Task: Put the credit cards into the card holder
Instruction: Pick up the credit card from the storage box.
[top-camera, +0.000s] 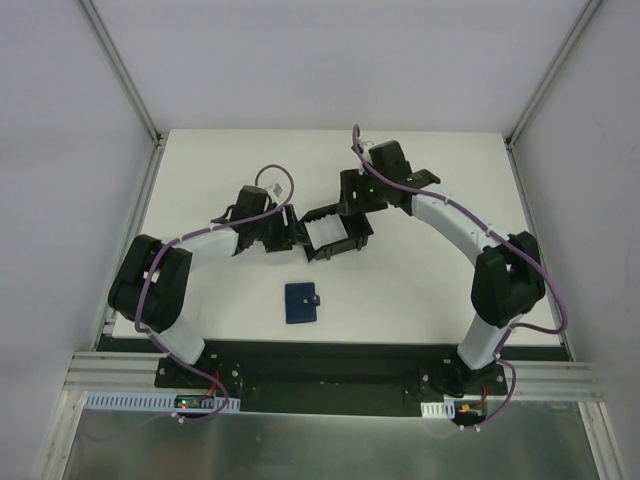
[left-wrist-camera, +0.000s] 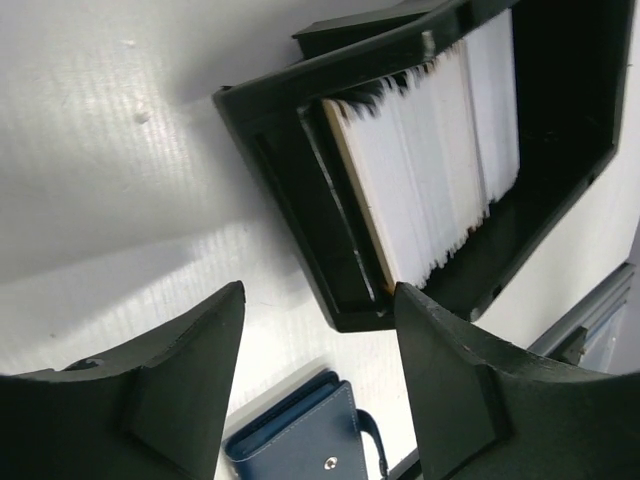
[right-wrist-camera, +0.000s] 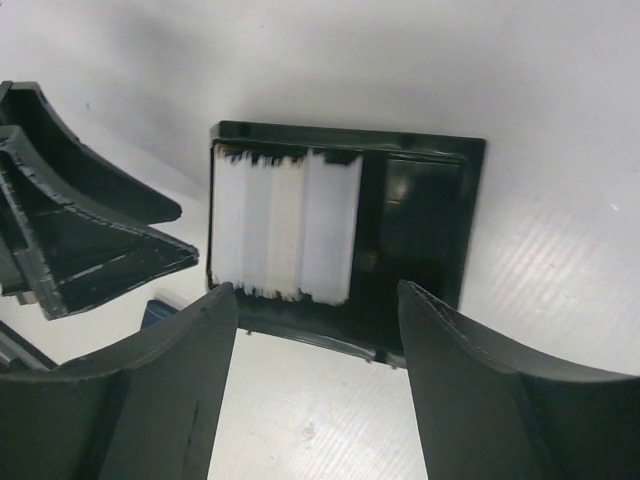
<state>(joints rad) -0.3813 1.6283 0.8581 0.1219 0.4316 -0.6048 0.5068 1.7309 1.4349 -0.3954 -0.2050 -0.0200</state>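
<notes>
Several whitish credit cards (top-camera: 328, 234) stand on edge in a stack inside a black open-sided box (top-camera: 352, 240) at the table's middle. The card holder (top-camera: 300, 303), a closed navy wallet with a snap strap, lies flat nearer the arms. My left gripper (top-camera: 290, 234) is open and empty just left of the box. My right gripper (top-camera: 356, 203) is open and empty just behind the box. The left wrist view shows the cards (left-wrist-camera: 430, 160), the box (left-wrist-camera: 290, 170) and the wallet (left-wrist-camera: 300, 440) past my gripper (left-wrist-camera: 318, 300). The right wrist view shows the cards (right-wrist-camera: 285, 225) beyond my gripper (right-wrist-camera: 318, 292).
The white table (top-camera: 430, 290) is enclosed by grey walls with metal posts at the back corners. The box's right half (right-wrist-camera: 420, 210) holds no cards. The left gripper's fingers (right-wrist-camera: 90, 240) show in the right wrist view, beside the box.
</notes>
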